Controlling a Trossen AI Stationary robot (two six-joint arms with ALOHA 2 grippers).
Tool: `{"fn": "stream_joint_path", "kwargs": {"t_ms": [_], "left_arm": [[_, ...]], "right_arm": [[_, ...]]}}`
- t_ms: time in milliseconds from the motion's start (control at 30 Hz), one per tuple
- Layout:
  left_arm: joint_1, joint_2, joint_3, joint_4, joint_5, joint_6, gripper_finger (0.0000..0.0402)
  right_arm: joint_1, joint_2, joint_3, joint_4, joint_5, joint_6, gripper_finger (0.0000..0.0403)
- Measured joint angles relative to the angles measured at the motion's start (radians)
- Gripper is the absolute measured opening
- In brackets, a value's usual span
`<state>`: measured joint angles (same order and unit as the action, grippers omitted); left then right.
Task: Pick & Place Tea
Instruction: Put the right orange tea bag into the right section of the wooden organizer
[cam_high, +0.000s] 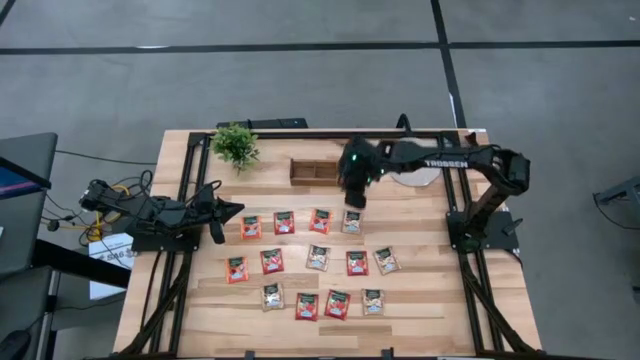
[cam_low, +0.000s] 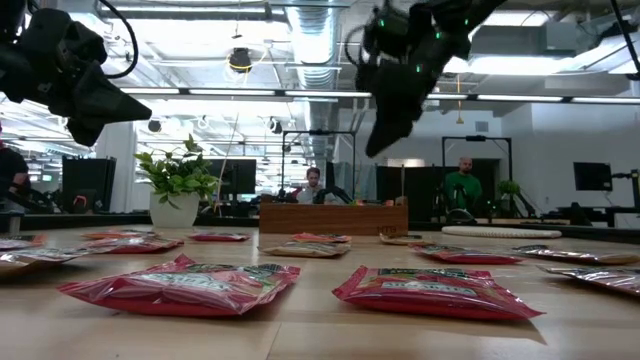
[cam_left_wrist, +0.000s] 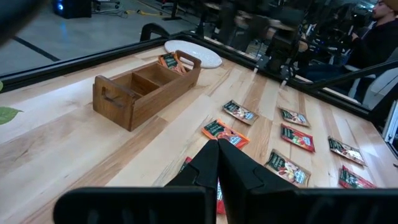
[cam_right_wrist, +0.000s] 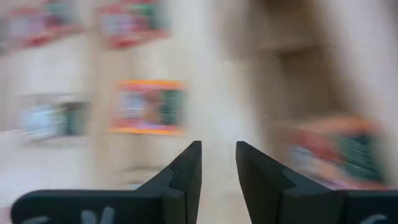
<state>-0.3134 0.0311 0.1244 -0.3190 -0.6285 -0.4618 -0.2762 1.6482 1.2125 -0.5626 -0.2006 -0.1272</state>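
Above the far row of sachets, the right gripper (cam_high: 352, 203) hangs with its fingers (cam_right_wrist: 186, 171) parted and nothing between them. It sits near the wooden box (cam_high: 315, 172), over the gap between the box and a beige sachet (cam_high: 352, 222) just below it. One red sachet (cam_left_wrist: 169, 61) already lies in an end compartment of the box, so the empty fingers probably mark a move toward another pickup.

The remaining tea lies flat on the table (cam_high: 420, 300) in three loose rows, well apart from each other; this spacing leaves room for fingers to straddle a single packet.

The left gripper (cam_left_wrist: 217, 163) waits at the left edge of the table with its fingers pressed together, holding nothing and clear of the working area. A potted plant (cam_high: 236, 145) and a pale disc (cam_left_wrist: 193, 53) stand near the box.
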Motion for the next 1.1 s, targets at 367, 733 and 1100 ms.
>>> {"fn": "stream_joint_path", "kwargs": {"t_ms": [367, 733, 1100], "left_arm": [[0.0, 0.0, 0.0, 0.0, 0.0, 0.0, 0.0], [0.0, 0.012, 0.0, 0.018, 0.02, 0.001, 0.0], [0.0, 0.021, 0.0, 0.021, 0.056, 0.001, 0.0]], "right_arm": [[0.225, 0.07, 0.005, 0.096, 0.122, -0.013, 0.0093], [0.216, 0.28, 0.158, 0.092, 0.124, 0.049, 0.0093], [0.189, 0.453, 0.271, -0.002, 0.094, 0.049, 0.0093]]}}
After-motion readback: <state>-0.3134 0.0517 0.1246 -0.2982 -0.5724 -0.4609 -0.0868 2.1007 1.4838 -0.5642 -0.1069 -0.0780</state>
